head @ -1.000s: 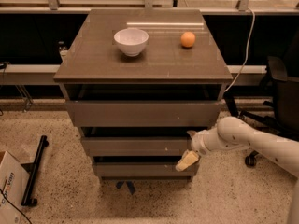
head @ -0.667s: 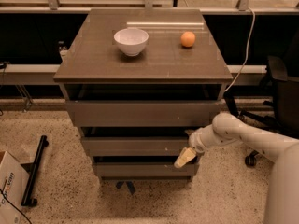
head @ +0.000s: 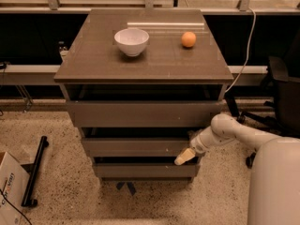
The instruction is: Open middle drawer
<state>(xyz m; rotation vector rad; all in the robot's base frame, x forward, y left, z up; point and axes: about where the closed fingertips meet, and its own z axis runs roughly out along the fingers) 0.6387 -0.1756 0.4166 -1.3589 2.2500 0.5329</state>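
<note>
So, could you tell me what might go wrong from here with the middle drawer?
The gripper sits at the right end of the flat, handleless grey-brown middle drawer front, so it might slip off, or an off-centre pull could skew the drawer. A jolt might roll the round orange fruit on the brown cabinet top.

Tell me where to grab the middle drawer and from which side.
Take the middle drawer by its top edge, probably near the right end, coming from the front. Its front is flat with no handle, and the dark gap above it is the only purchase. The end effector sits at the front's lower right corner.
</note>
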